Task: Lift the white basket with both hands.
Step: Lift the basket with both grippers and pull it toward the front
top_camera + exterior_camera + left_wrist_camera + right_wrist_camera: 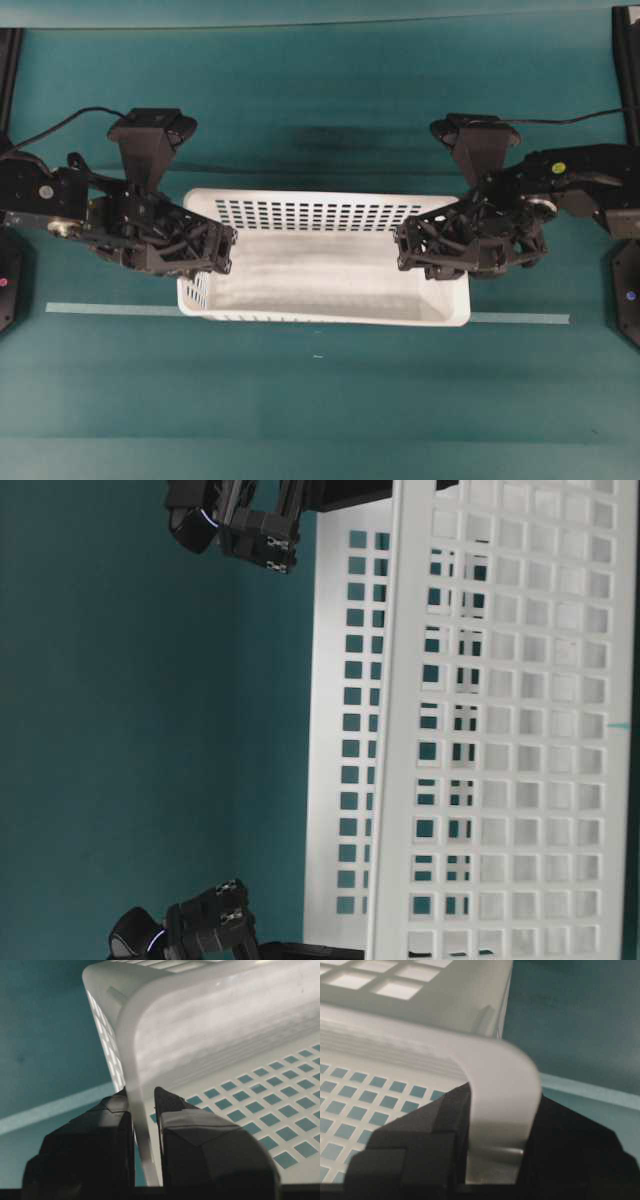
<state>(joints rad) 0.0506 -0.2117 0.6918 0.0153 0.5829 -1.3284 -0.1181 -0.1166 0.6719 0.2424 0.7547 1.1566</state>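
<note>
From overhead, the left gripper point(222, 250) and right gripper point(408, 250) cover both short ends of the basket point(330, 275) — its rim there is hidden. At table level the basket runs past the frame edges — both arms are cut off.

Even, soft light falls from above on my worktop point(320, 400), and a faint dark smudge of shadow lies on it behind the white basket point(320, 265). From overhead everything reads sharp. Up close at my left wrist, my fingers point(200, 1145) are dark, soft-edged blurs, and the basket rim glows pale with mild glare. At my right wrist the rim is out of focus too, and my fingers point(415, 1150) are nearly featureless black.
</note>
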